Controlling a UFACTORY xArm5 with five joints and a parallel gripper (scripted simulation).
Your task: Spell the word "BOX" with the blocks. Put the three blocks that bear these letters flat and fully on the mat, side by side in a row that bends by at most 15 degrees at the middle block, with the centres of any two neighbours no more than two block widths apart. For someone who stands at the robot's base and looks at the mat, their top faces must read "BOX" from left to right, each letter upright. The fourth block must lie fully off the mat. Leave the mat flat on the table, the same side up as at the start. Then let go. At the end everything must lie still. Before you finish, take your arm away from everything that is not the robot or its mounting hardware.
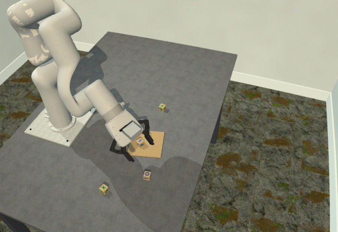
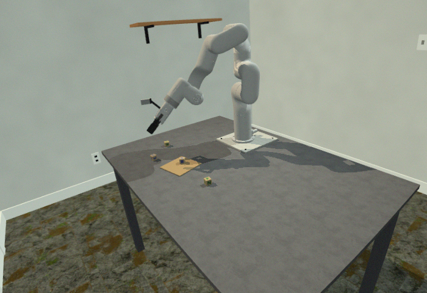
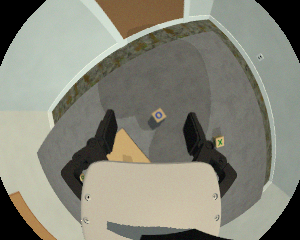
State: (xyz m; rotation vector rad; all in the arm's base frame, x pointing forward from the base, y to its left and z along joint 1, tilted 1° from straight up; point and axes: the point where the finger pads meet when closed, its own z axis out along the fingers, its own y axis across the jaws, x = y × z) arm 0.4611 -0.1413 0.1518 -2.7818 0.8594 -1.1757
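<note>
My gripper (image 1: 142, 151) (image 2: 152, 128) (image 3: 151, 119) is open and empty, high above the table and tilted outward. A block with a blue S on top (image 1: 139, 141) (image 2: 182, 160) stands on the tan mat (image 1: 157, 152) (image 2: 177, 170) (image 3: 123, 143); my gripper's body hides it in the wrist view. The blue O block (image 1: 147, 175) (image 2: 154, 157) (image 3: 159, 115) stands off the mat and shows between my fingertips in the wrist view. The green X block (image 1: 104, 188) (image 2: 166, 143) (image 3: 219, 142) lies farther off. A block with green letters (image 1: 161, 107) (image 2: 207, 180) stands beyond the mat's opposite side; its top letter is unclear.
The grey table (image 1: 191, 71) (image 2: 272, 213) (image 3: 135, 75) carries the robot's white base plate (image 1: 38, 128) (image 2: 267, 138). A wooden shelf (image 2: 175, 22) is on the wall behind the arm. The arm's shadow falls across the mat and the table around the O block.
</note>
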